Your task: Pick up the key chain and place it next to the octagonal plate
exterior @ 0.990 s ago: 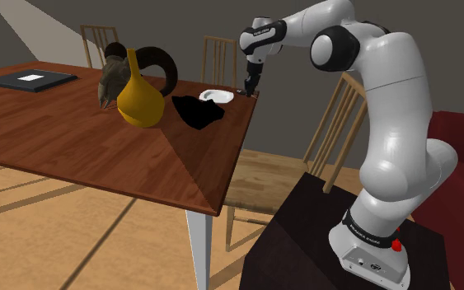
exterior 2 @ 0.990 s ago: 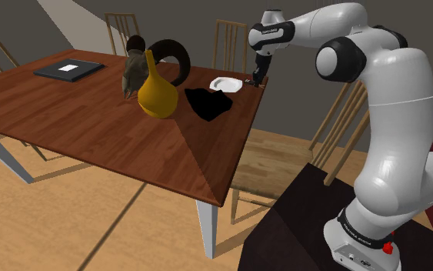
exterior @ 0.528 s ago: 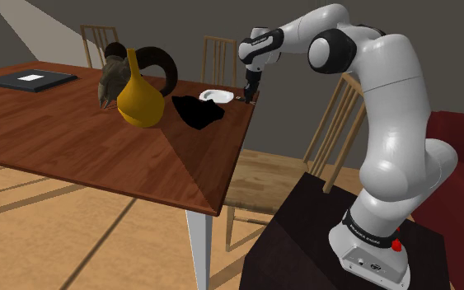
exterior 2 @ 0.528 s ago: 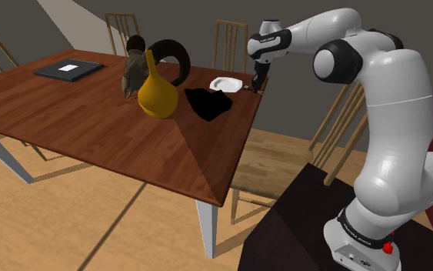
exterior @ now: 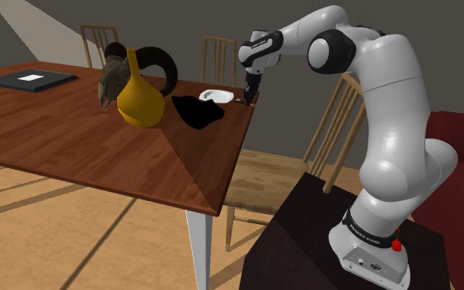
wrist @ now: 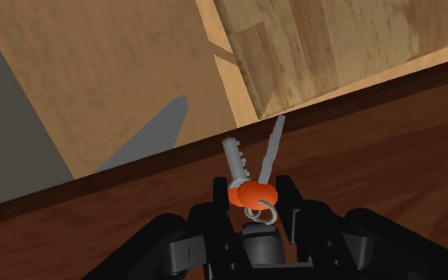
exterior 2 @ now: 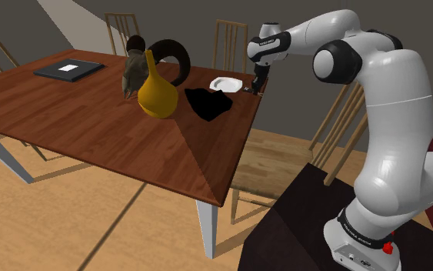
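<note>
**Desk:** What is the pincer doing?

**Operator:** From my screen the pincer [wrist: 254, 200] is clamped on the key chain [wrist: 252, 193]. Both black fingers [wrist: 220, 195] press against its orange-red cap [wrist: 251, 194] from either side. In the shoulder view I see the pincer [exterior: 250, 93] pointing down over the far corner of the table [exterior: 73, 140].

**Desk:** Describe the key chain.

**Operator:** Two grey metal keys [wrist: 234, 159] fan out in a V from that rounded orange-red cap. A thin wire ring [wrist: 262, 213] loops below the cap, back toward the palm. The key tips reach past the fingertips to the table's edge, with pale wood flooring [wrist: 134, 71] beyond. I cannot tell whether the keys touch the tabletop.

**Desk:** And around it?

**Operator:** The white octagonal plate [exterior: 213, 95] sits just beside the pincer, toward the shoulder view's left. A crumpled black cloth [exterior: 197, 110] lies just past the plate, nearer the camera. Farther from the pincer stands a mustard-yellow vase [exterior: 139, 100] with a long neck. A dark horned skull [exterior: 131, 67] sits right behind the vase. Well apart, at the table's other end, lies a flat black folder [exterior: 28, 79] with a white label. Wooden chairs [exterior: 219, 56] stand behind the table.
</note>
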You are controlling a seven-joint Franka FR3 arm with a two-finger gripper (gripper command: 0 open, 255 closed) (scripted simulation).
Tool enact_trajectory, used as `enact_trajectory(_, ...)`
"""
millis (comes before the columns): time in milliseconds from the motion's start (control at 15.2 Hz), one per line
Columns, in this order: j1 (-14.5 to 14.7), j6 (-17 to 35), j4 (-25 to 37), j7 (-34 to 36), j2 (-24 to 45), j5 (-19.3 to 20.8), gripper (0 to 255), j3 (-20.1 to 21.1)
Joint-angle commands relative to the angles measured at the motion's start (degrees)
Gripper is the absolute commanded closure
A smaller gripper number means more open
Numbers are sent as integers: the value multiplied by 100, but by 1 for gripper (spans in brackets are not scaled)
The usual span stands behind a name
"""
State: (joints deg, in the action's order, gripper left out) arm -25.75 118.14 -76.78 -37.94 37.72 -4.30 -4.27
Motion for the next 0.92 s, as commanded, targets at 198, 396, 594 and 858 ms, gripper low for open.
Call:
enact_trajectory(198, 0, 1, 0, 0, 1, 0, 0, 0)
enact_trajectory(396, 0, 1, 0, 0, 1, 0, 0, 0)
enact_trajectory(594, -3, -438, 218, 13, -221, 20, 0, -13)
enact_trajectory(858, -5, -560, 292, 17, -269, 25, 0, -16)
